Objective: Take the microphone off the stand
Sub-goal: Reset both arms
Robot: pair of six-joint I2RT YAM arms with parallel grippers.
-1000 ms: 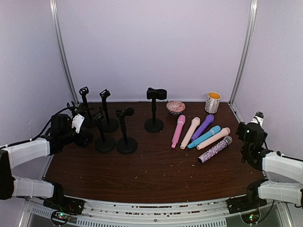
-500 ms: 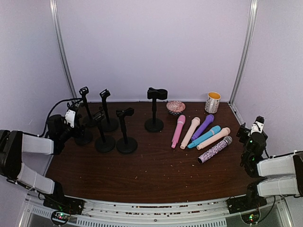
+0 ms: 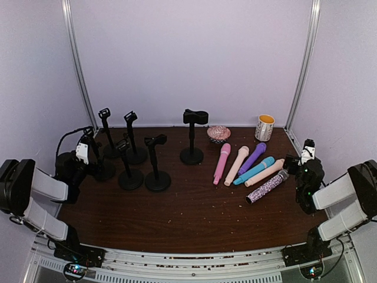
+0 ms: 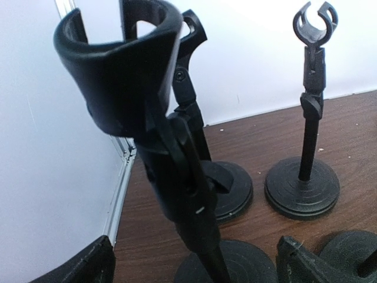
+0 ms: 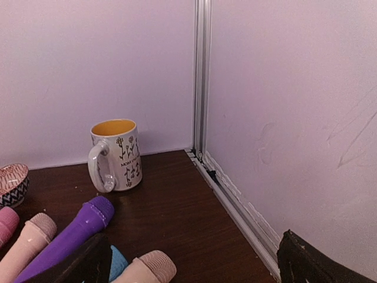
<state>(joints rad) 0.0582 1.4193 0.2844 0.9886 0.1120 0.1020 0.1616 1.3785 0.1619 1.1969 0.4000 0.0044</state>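
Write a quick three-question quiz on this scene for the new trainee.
1. True or false: the left pincer and the right pincer are both open and hold nothing.
2. What stands in the far right corner of the table? A) a bottle B) a mug C) a lamp
3. How many microphones lie flat on the table, off the stands?
Key: 1 true. 2 B. 3 six.
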